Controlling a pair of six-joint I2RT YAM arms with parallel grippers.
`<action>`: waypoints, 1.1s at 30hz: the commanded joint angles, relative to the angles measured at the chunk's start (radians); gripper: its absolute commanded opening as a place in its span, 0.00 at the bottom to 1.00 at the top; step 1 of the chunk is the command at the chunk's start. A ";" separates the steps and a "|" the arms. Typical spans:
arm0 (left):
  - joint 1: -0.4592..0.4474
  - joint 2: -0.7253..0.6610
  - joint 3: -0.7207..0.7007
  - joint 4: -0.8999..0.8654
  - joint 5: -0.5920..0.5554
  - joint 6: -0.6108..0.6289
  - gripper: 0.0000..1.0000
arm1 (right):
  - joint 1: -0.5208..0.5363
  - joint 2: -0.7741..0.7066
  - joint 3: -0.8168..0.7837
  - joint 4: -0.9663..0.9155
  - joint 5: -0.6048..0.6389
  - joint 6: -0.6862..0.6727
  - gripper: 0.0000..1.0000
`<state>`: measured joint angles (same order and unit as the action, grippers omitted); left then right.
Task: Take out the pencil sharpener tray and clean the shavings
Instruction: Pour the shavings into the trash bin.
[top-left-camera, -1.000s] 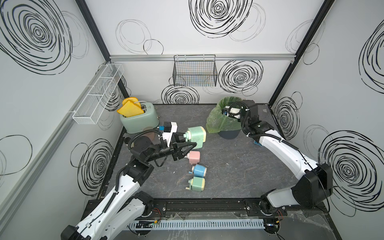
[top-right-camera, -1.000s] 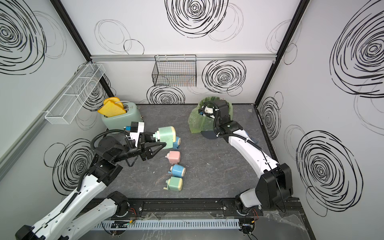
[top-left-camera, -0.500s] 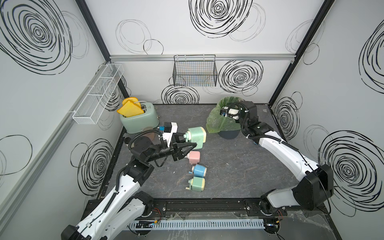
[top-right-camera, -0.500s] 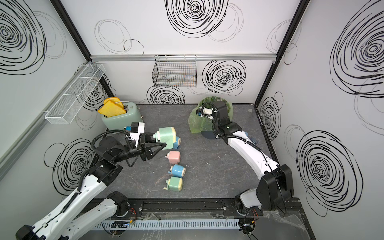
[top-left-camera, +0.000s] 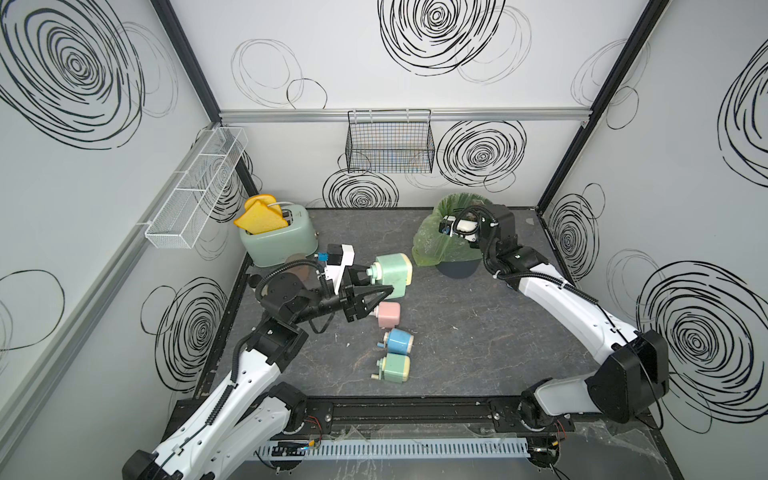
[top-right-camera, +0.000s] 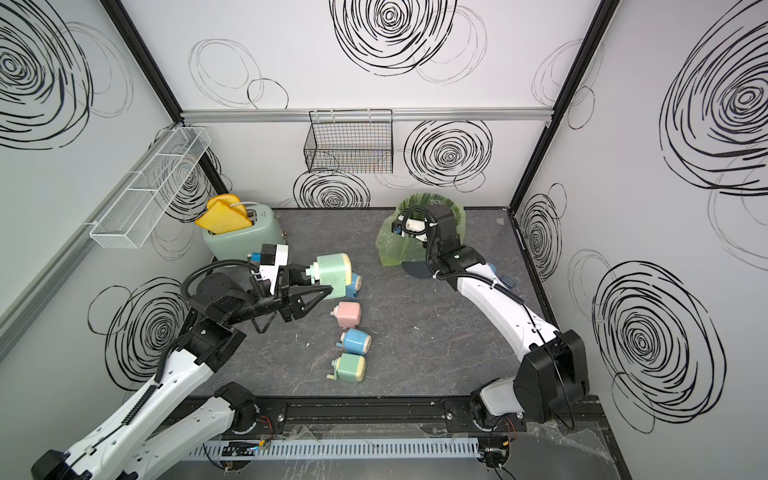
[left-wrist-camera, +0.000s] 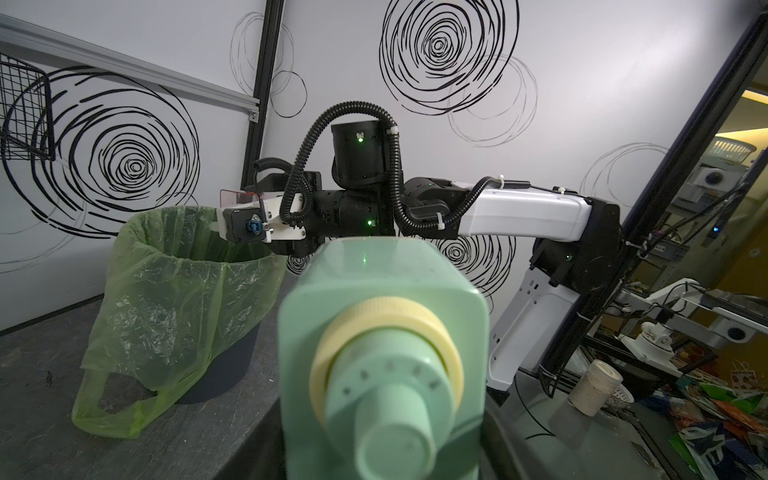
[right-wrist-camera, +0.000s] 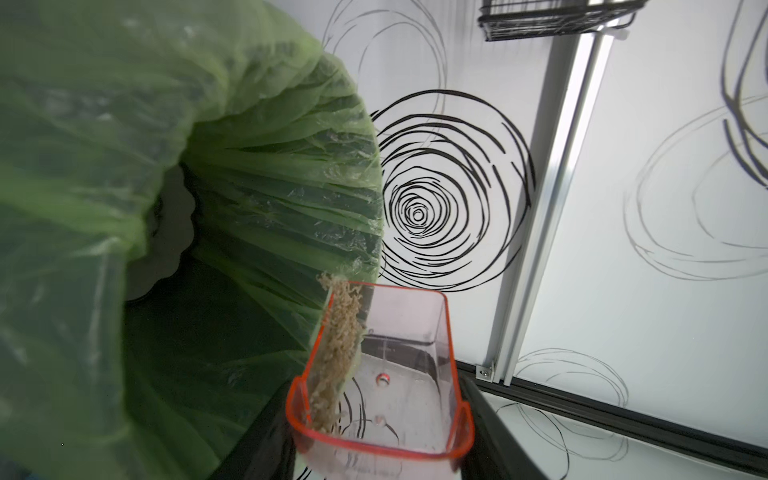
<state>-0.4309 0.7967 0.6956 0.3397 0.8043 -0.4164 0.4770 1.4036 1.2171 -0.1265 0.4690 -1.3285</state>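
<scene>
Tipping is the step in hand. The right gripper (right-wrist-camera: 376, 415), jaws clamped on the clear pink tray (right-wrist-camera: 415, 332), holds it turned on its side at the rim of the bin (top-left-camera: 457, 270), which stands at one o'clock on the table (top-left-camera: 478, 353). The tilt is probably meant to let the shavings (right-wrist-camera: 336, 353) slide out under their own weight. They lie in a tan band along one side wall of the tray, reaching its far lip, just beside the green bag (right-wrist-camera: 270, 187) that lines the bin.

The left gripper (top-left-camera: 374, 286) is closed around the body of the big green sharpener (top-left-camera: 395, 270) near the table's middle, toward eleven o'clock and well apart from the bin. It is likely kept in hand so the tray can go straight back in. Three small sharpeners (top-left-camera: 401, 340) lie in a row toward six o'clock, clear of both arms.
</scene>
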 joint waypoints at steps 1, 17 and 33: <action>0.006 -0.004 0.002 0.090 0.020 -0.029 0.41 | -0.011 -0.020 -0.016 0.117 0.012 0.024 0.39; 0.001 -0.007 -0.001 0.083 0.018 -0.022 0.41 | -0.022 -0.031 0.028 -0.110 -0.082 -0.026 0.41; 0.002 0.005 0.000 0.108 0.031 -0.040 0.40 | -0.031 -0.053 0.060 -0.008 -0.103 0.093 0.37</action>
<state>-0.4309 0.8066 0.6937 0.3634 0.8150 -0.4461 0.4755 1.3769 1.2037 -0.1089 0.4225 -1.3266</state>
